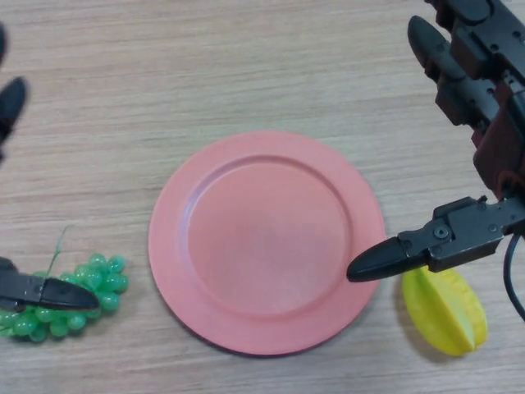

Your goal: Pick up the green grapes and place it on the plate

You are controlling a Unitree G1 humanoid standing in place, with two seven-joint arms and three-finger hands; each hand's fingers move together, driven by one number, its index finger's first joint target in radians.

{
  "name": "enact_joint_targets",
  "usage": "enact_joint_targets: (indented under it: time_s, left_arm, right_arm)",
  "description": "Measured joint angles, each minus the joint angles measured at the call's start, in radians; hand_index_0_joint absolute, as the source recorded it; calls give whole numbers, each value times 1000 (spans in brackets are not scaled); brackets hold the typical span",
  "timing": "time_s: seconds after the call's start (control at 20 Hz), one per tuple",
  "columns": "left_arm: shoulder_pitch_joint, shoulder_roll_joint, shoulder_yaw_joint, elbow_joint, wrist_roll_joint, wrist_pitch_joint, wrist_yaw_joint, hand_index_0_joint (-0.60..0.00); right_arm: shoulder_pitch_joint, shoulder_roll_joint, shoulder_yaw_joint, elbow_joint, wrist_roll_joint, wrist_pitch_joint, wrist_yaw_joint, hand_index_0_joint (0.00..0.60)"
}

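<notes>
A bunch of green grapes (92, 283) with a thin stem lies on the wooden table at the lower left, just left of the pink plate (267, 242). The plate is bare. My left hand (41, 291) comes in at the left edge. Its thumb hangs in front of the left part of the bunch, and a fingertip (10, 98) shows far above it, so the hand is spread open high above the grapes. My right hand (492, 156) hangs open at the right, with its thumb tip (377, 261) over the plate's right rim.
A yellow star fruit (447, 312) lies on the table right of the plate, partly under my right thumb. The wooden tabletop (205, 66) stretches beyond the plate.
</notes>
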Motion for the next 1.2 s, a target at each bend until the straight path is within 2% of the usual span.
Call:
enact_joint_targets:
  time_s: [0.05,0.1,0.2,0.3,0.4,0.5,0.7,0.8,0.85,0.9,0.95,1.0,1.05,1.2]
  left_arm:
    - [17,-16,-3,57,128,-105,-54,0]
    - [26,-29,-4,92,208,-157,-69,0]
    - [52,-30,-4,173,372,-205,-76,0]
    - [87,-35,-3,256,499,-272,-142,0]
    - [103,-52,-3,295,535,-277,-173,0]
    - [121,-53,2,362,636,-404,-173,0]
    - [101,-55,-7,450,726,-424,-153,0]
    - [85,-42,-19,455,728,-424,-123,-200]
    - [82,-35,-20,456,730,-424,-119,-350]
    - [82,-32,-23,459,736,-426,-107,-450]
    - [84,-21,-26,491,753,-471,-81,-592]
    - [84,-14,-27,522,810,-534,-44,-600]
    - [84,0,-43,562,911,-602,26,-600]
    - [99,28,-54,593,1017,-721,92,-600]
  right_arm:
    - [0,0,11,0,0,0,-1,0]
    - [0,0,12,0,0,0,-1,0]
    - [0,1,12,0,-3,0,-1,0]
    - [0,14,12,0,-9,0,-1,0]
    - [0,23,12,0,-9,0,-1,0]
    - [0,23,12,0,-9,0,1,0]
    - [-1,23,12,0,-9,0,1,0]
    - [-1,23,12,0,-9,0,1,0]
    - [-1,23,11,0,-9,0,1,0]
    - [-1,23,11,0,-9,0,1,0]
    - [-1,22,10,0,-8,0,1,0]
    - [-1,20,9,0,-7,0,1,0]
    - [0,20,7,0,-5,0,1,0]
    - [9,20,3,0,10,0,1,0]
